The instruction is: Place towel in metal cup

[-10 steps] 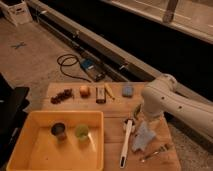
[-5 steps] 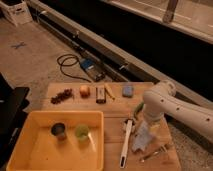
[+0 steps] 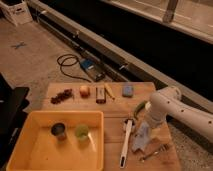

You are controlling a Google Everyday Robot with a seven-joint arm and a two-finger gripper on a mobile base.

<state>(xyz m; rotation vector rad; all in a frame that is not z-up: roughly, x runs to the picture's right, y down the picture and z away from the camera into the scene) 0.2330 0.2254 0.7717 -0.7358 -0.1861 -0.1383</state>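
Observation:
The towel, a small pale blue-grey cloth, lies crumpled on the wooden table near its right front. My gripper points down from the white arm directly over the towel's upper edge, several centimetres above it. The metal cup, short and dark grey, stands upright in the yellow tray on the left, right beside a light green cup.
A white long-handled brush lies just left of the towel and a fork to its right. Along the back of the table sit a blue sponge, a dark bar, an orange fruit and a dark cluster.
The arm has come down and slightly forward, bringing the gripper lower above the towel. Nothing else has moved.

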